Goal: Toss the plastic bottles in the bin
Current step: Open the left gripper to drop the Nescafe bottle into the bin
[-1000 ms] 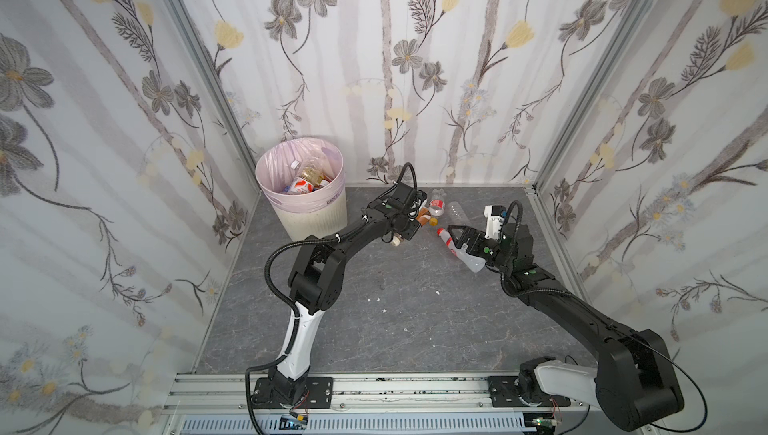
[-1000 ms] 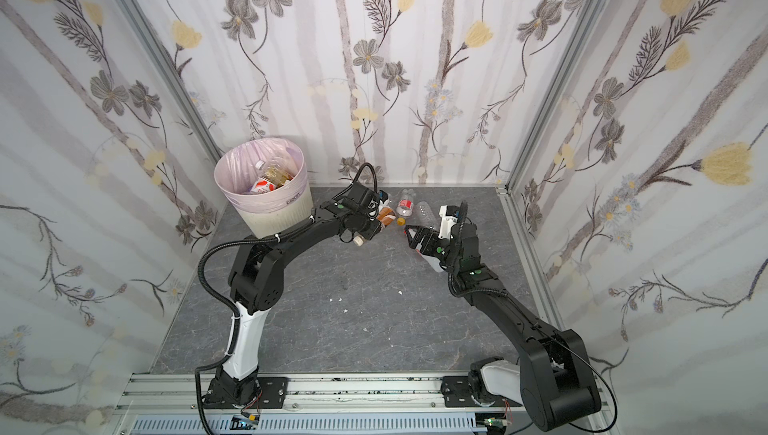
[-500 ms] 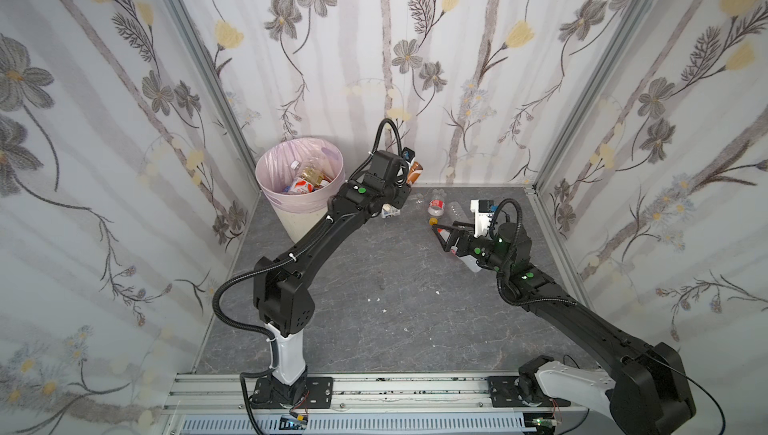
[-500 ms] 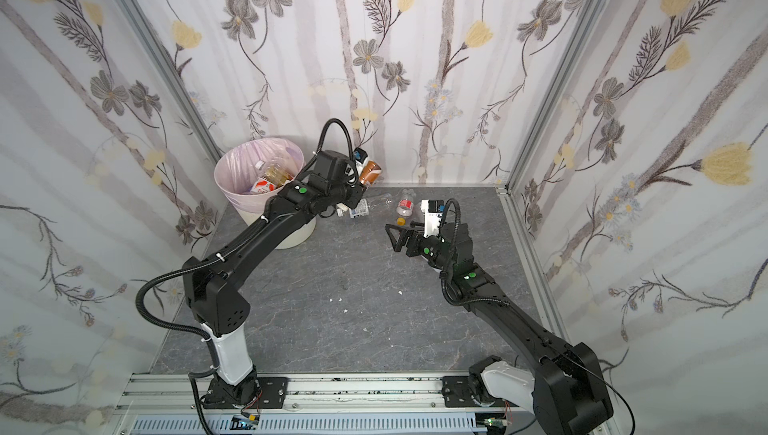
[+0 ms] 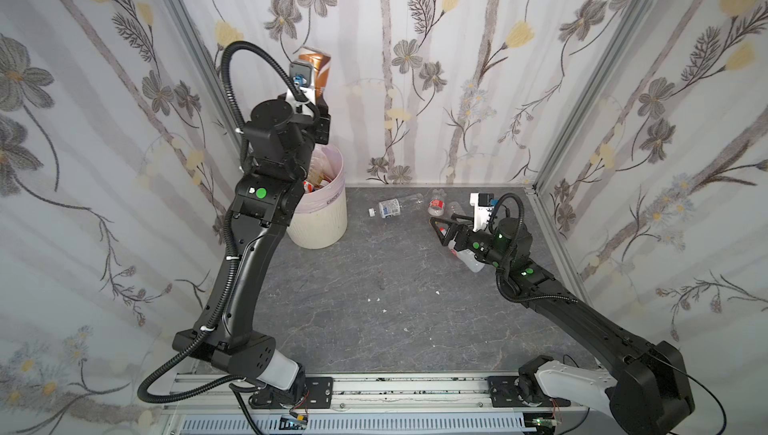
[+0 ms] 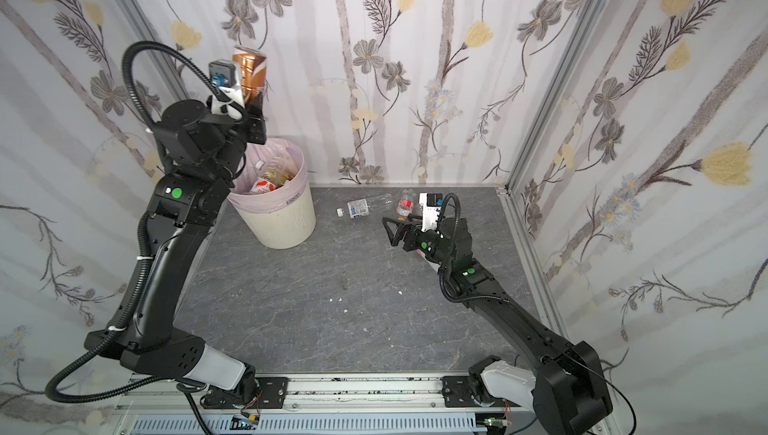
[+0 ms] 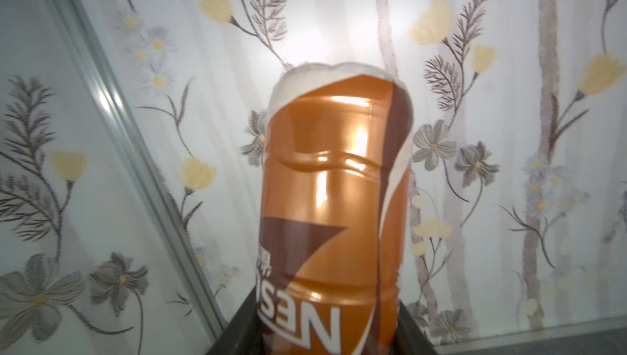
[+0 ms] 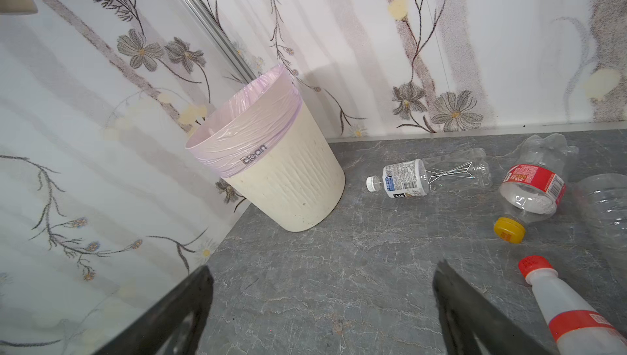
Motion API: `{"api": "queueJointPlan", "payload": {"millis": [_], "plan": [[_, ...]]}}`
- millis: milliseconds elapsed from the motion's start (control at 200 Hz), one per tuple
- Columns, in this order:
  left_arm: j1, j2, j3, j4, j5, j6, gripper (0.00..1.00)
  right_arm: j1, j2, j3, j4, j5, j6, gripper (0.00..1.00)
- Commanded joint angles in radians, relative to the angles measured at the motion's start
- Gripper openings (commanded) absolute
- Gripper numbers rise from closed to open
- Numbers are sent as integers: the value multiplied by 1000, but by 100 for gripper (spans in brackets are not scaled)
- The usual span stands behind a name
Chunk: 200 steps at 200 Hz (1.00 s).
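My left gripper (image 5: pixel 318 94) is raised high above the bin (image 5: pixel 328 221), shut on a brown-and-gold bottle (image 5: pixel 316 66) that stands bottom up between the jaws (image 7: pixel 334 193). The cream ribbed bin (image 6: pixel 286 225) has a lilac bag over its rim and several bottles (image 6: pixel 266 183) inside. My right gripper (image 5: pixel 438 231) hovers open and empty well above the floor (image 8: pixel 322 275). Below it lies a white bottle with a red cap (image 8: pixel 559 305). Farther back lie a clear bottle with a white cap (image 8: pixel 407 178) and a red-labelled bottle with a yellow cap (image 8: pixel 532 187).
Another clear crushed bottle (image 8: pixel 607 207) lies by the red-labelled one near the back wall. Flowered walls close the grey floor (image 5: pixel 374 295) on three sides. The bin stands in the back left corner (image 8: pixel 288 187). Small white scraps (image 5: pixel 376 300) dot the floor.
My left arm has lifted the brown bottle from the cluster on the floor and swung it left and up, above the bin. My right gripper has stayed open and risen slightly.
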Motion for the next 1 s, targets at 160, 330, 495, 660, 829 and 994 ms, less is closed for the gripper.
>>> {"api": "queueJointPlan", "payload": {"millis": [160,330,495,660,829,994], "plan": [[241,69,-271,69,141,-203,49,24,29,65,0,3,-12,100],[283,163,-231,-82,109,-303,100,40,42,84,-5,8,-17,100],[263,72,-98,-87,197,-368,100,56,60,79,-4,9,-15,100],[110,12,-106,-85,232,-331,100,67,85,76,22,12,2,100],[-69,12,-209,-78,229,-327,100,72,88,87,-1,39,-3,100],[-231,47,-326,-50,244,-347,100,69,62,101,-111,182,-69,100]]}}
